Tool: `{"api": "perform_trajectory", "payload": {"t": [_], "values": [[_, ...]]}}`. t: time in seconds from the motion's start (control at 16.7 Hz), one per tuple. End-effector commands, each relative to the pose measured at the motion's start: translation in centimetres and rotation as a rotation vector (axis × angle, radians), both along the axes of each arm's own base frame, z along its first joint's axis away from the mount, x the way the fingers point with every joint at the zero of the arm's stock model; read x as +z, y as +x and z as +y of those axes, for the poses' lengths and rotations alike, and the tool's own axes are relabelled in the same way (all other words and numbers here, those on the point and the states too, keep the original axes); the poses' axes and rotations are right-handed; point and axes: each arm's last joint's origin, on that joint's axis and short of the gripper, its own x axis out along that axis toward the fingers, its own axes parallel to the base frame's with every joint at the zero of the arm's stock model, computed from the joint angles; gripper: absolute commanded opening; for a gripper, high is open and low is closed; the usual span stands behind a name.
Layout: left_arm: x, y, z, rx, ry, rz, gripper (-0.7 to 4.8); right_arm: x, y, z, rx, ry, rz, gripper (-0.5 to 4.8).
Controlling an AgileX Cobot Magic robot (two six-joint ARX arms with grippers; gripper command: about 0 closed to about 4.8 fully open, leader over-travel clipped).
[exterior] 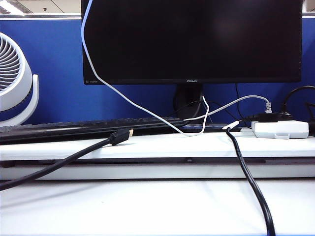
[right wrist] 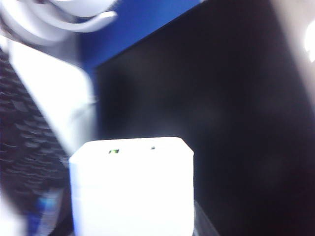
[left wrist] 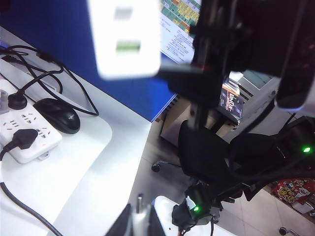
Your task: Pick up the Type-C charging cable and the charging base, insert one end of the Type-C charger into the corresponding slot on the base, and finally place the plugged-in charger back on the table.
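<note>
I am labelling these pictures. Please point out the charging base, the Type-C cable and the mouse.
charging base (right wrist: 130, 191): right wrist view, near face.
Type-C cable (exterior: 123, 96): exterior view, middle stretch.
mouse (left wrist: 56, 115): left wrist view, top.

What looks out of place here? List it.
The Type-C charging cable hangs diagonally across the monitor, up out of frame. Left gripper, shut on its plug, faces the charging base in the right gripper.

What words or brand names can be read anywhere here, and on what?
"ASUS": lower bezel of the large black flat monitor.
Tiny white marking at the bezel's lower left corner: too small to read.
Colourful printed sheet and dark red box: too blurred to read.
</note>
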Motion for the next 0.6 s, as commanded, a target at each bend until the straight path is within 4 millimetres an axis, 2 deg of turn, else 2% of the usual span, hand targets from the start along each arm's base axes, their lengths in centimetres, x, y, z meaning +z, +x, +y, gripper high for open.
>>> {"api": "perform_trajectory", "payload": {"t": [0.06,0.3,0.6], "values": [[0.5,0.0,-0.1,-0.008,-0.025,-0.026,0.21,0.3,-0.3,-0.1,0.059,-0.231,-0.224,0.53],[1.0,0.2,-0.3,-0.065,-0.083,0.098,0.21,0.2,-0.3,0.0,0.126,-0.368,-0.353,0.53],[2.3,0.7,-0.6,-0.107,-0.151,0.185,0.21,1.1,-0.5,0.4,0.223,-0.305,-0.468,0.53]]}}
